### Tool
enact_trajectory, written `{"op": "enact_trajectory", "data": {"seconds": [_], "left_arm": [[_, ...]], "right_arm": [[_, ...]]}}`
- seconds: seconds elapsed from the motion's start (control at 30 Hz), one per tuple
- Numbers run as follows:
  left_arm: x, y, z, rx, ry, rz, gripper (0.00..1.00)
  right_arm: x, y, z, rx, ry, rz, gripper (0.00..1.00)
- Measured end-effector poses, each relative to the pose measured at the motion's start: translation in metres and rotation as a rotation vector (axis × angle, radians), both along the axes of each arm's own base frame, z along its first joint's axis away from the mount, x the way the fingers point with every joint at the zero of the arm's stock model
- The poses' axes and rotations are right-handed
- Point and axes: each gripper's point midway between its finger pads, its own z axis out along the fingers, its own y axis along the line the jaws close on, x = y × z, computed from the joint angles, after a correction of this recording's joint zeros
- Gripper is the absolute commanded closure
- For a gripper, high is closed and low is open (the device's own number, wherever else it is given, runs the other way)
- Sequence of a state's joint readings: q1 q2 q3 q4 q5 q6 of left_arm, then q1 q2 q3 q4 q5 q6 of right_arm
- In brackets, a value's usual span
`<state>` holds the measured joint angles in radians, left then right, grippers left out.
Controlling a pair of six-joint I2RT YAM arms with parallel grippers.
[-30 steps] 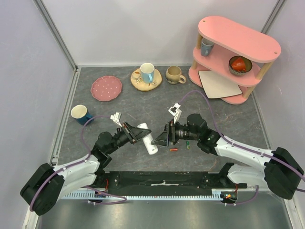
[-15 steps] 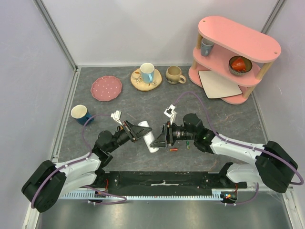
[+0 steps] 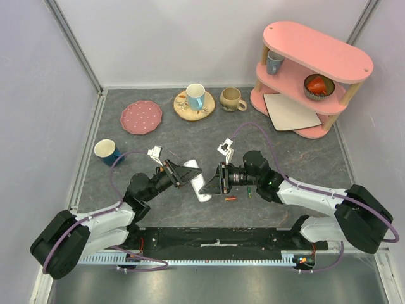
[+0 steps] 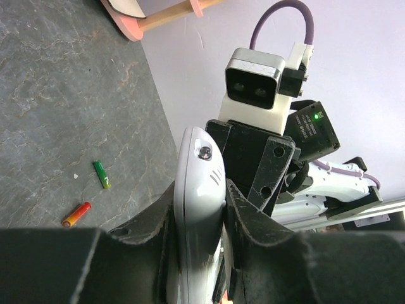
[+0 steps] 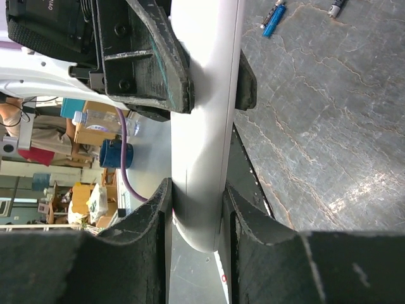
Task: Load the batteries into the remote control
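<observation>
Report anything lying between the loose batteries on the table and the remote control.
Nothing visible does. The red-orange battery and green battery lie near the remote control, which the left claw and right claw hold.

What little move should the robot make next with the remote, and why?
Probably the right tool should firm up its pinch on the remote and hold it steady. The left tool clamps the other end, and the batteries lie loose on the table. One tool likely has to let go later to fetch them.
</observation>
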<state>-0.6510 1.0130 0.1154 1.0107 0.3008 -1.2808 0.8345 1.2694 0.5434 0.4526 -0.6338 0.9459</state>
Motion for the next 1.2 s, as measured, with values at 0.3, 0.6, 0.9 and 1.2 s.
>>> {"op": "enact_trajectory", "data": {"seconds": [0.3,0.6,0.9,1.2], "left_arm": [[0.000,0.000,0.002,-0.003,-0.005,0.000,0.82],[-0.001,0.006,0.025,-0.031,-0.061,0.006,0.39],[0.015,0.023,0.049,-0.034,-0.097,0.086,0.24],[0.019,0.072,0.055,-0.011,-0.085,0.300,0.31]], "right_arm": [[-0.001,0.001,0.003,0.012,0.004,0.006,1.00],[-0.009,-0.008,0.011,-0.017,-0.072,0.045,1.00],[0.008,-0.025,0.024,-0.176,-0.206,-0.029,1.00],[0.109,-0.108,0.046,-0.725,-0.413,-0.557,1.00]]}}
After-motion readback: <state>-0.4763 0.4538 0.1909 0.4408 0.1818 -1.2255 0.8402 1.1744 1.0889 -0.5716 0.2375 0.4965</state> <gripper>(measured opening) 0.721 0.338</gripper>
